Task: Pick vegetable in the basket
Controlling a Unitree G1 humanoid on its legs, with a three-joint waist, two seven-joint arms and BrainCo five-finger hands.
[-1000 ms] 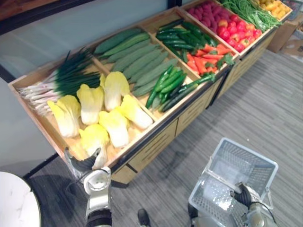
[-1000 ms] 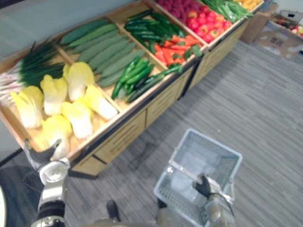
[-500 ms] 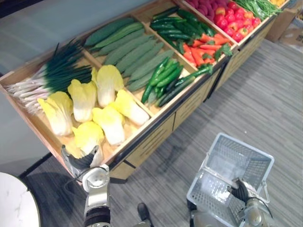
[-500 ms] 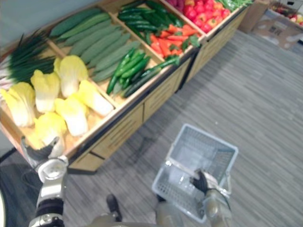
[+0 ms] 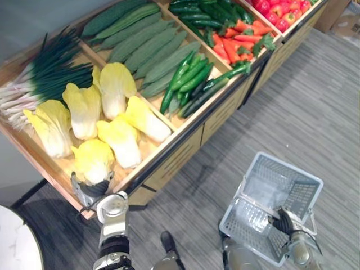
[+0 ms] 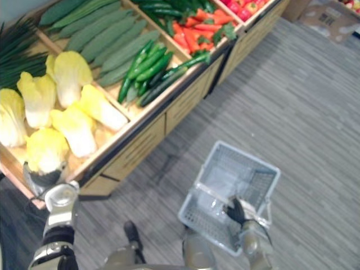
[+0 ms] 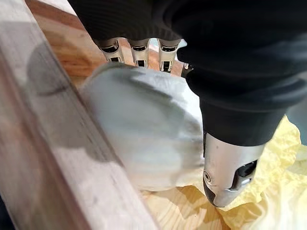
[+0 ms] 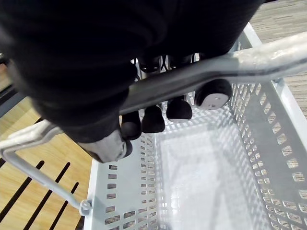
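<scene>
As the robot faces a wooden produce stand, its left hand is open around the nearest napa cabbage. In the left wrist view the fingers are down one side of the white base & the thumb is spread open at the other. The cabbage lies in the stand's front-left compartment. Its base end is hard against the wooden front rim and its yellow leaves point into the tray, w/ five more cabbages fanned out just behind it.

The right hand, low on the robot's right side, has its dark-tipped fingers curled round the handle of a pale grey perforated basket. The basket shows over the grey striped floor, well apart from the stand; can't tell if its base touches the floor.

Elsewhere on the stand, spring onions lie at the back of the cabbage section, white ends toward the robot's left. The next compartment holds long ridged green gourds, w/ glossy green chillies in the section in front. Further right come dark cucumbers and orange-red veg, then red fruit at the far corner.
</scene>
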